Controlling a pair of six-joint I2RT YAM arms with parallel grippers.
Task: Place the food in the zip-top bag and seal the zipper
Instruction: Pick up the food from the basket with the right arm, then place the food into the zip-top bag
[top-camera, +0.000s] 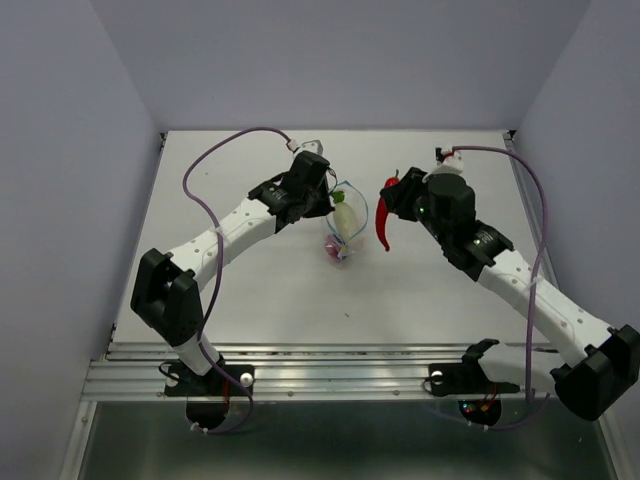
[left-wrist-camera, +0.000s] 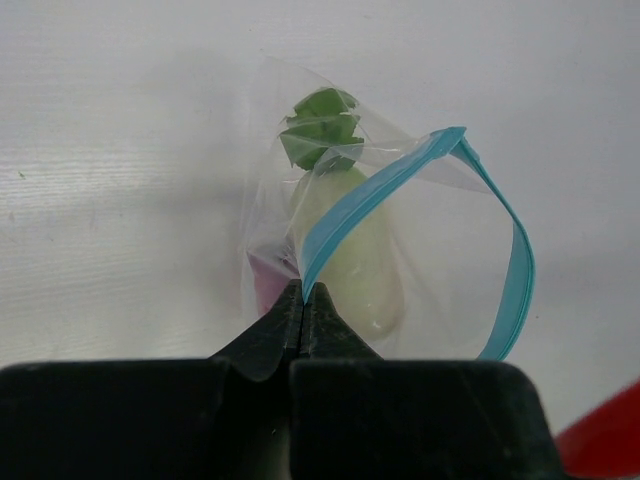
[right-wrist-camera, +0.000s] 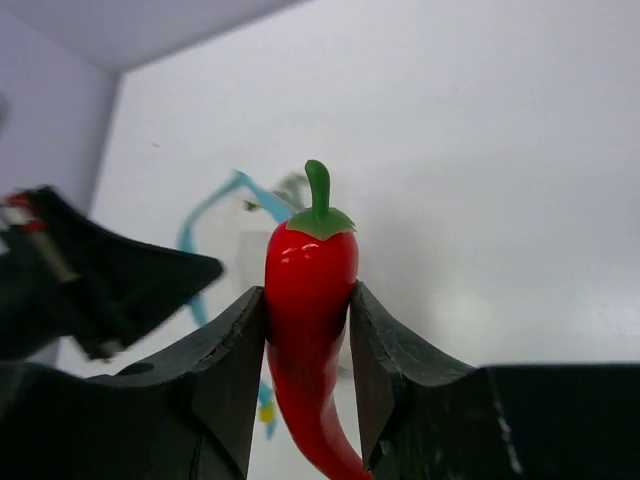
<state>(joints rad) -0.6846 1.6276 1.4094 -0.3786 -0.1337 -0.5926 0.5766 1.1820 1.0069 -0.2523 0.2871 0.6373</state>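
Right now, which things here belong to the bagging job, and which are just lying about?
Job: zip-top bag, its blue zipper, white radish and purple onion inside it, red chili in the right gripper.
Lying about: just the table and the arms' purple cables.

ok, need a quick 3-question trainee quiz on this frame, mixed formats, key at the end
1. True or false: the radish is already inside the zip-top bag.
2. What does the right tool grip? A chili B radish C nothing
3. Fill in: the left tool is shut on the bag's blue ____.
Key: 1 true; 2 A; 3 zipper.
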